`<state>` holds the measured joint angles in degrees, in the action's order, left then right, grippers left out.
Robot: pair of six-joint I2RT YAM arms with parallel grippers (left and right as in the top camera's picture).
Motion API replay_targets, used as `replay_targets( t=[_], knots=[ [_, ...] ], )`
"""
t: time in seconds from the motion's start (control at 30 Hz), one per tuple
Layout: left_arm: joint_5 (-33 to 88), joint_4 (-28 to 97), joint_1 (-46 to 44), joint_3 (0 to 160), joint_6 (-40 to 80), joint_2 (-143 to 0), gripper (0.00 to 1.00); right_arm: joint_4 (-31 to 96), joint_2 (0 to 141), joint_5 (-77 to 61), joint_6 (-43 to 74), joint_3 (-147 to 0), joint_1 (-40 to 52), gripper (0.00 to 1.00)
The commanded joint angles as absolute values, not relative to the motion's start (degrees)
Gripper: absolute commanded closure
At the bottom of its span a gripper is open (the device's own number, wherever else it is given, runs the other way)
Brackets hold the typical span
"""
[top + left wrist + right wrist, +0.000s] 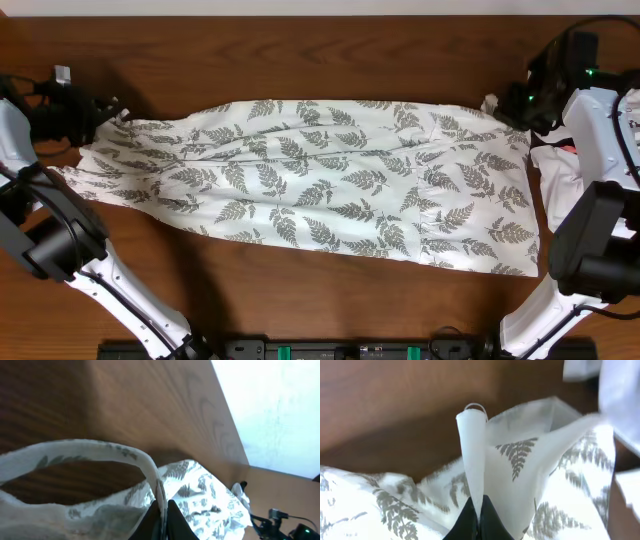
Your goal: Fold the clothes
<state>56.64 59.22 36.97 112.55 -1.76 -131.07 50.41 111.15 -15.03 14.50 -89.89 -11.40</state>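
The clothes (320, 185), a white garment printed with grey-green fern leaves, lie stretched flat across the wooden table (300, 50). My left gripper (112, 113) is shut on the garment's far left corner. In the left wrist view its black fingers (176, 522) pinch a hem strip of the clothes (100, 452) that loops up off the table. My right gripper (508, 108) is shut on the far right corner. The right wrist view shows the right gripper (478, 507) clamping a raised fold of the clothes (472, 445).
A plain white garment (560, 175) lies at the right edge of the table beside the fern cloth, and shows at the top right of the right wrist view (620, 400). Both arms' bases (560, 300) stand along the near edge.
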Motion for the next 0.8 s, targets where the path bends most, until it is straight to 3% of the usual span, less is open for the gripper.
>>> replay_targets(
  t=[0.0, 0.23, 0.77],
  knots=[
    [53.7, 61.5, 37.2, 113.2, -3.0, -129.3, 0.94, 53.1, 110.1, -15.1, 14.5, -90.0, -12.7, 0.99],
    [42.8, 65.6, 37.5, 113.2, -3.0, -129.3, 0.94, 61.3, 110.1, -17.5, 14.5, -90.1, -15.2, 0.99],
    [36.5, 70.5, 40.0, 113.1, 0.1, -129.3, 0.94, 73.0, 110.1, -15.4, 8.4, -90.0, -20.9, 0.99]
  ],
)
